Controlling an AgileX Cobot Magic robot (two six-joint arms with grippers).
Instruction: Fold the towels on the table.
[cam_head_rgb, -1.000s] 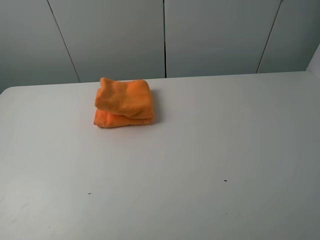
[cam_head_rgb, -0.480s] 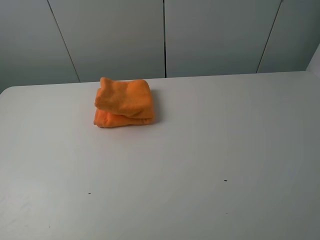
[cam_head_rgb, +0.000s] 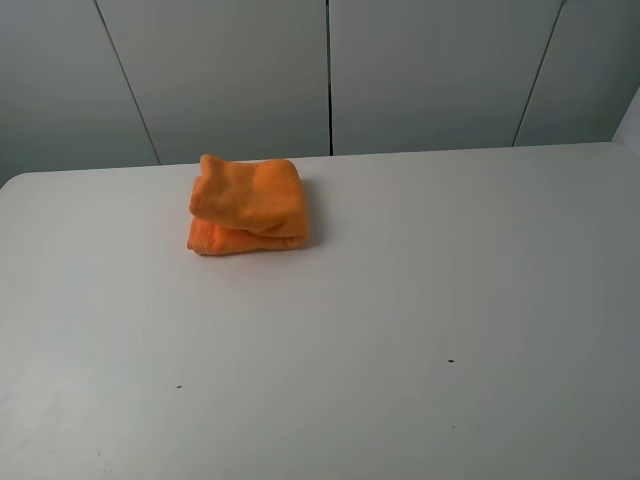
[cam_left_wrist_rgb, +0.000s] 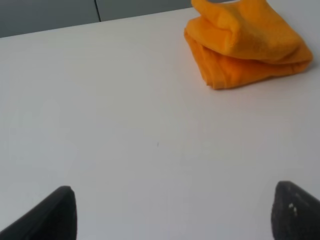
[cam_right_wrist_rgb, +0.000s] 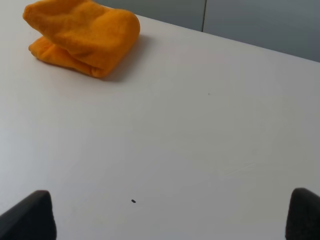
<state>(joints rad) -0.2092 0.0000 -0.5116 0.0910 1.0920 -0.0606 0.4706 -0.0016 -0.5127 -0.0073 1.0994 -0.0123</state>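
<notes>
We see the orange towel (cam_head_rgb: 248, 205) lying folded into a compact, thick bundle on the white surface (cam_head_rgb: 400, 300), toward the far edge and left of the middle in the high view, close to where the surface meets the grey panelled wall (cam_head_rgb: 430, 70). Its upper layers sit a little askew on the lower ones, with a rounded fold facing the right side. Nothing touches it. In the left wrist view the towel (cam_left_wrist_rgb: 245, 42) lies well ahead of the left gripper (cam_left_wrist_rgb: 175, 215), whose dark jaws stand far apart at the two lower corners of the picture, with only bare surface between them and nothing held. In the right wrist view the right gripper (cam_right_wrist_rgb: 170, 215) is likewise spread wide and empty, its jaws just showing at the lower corners, and the towel (cam_right_wrist_rgb: 82, 35) rests well away from it. A few tiny dark specks (cam_head_rgb: 450, 361) dot the near part of the surface. Neither arm shows in the high view.
</notes>
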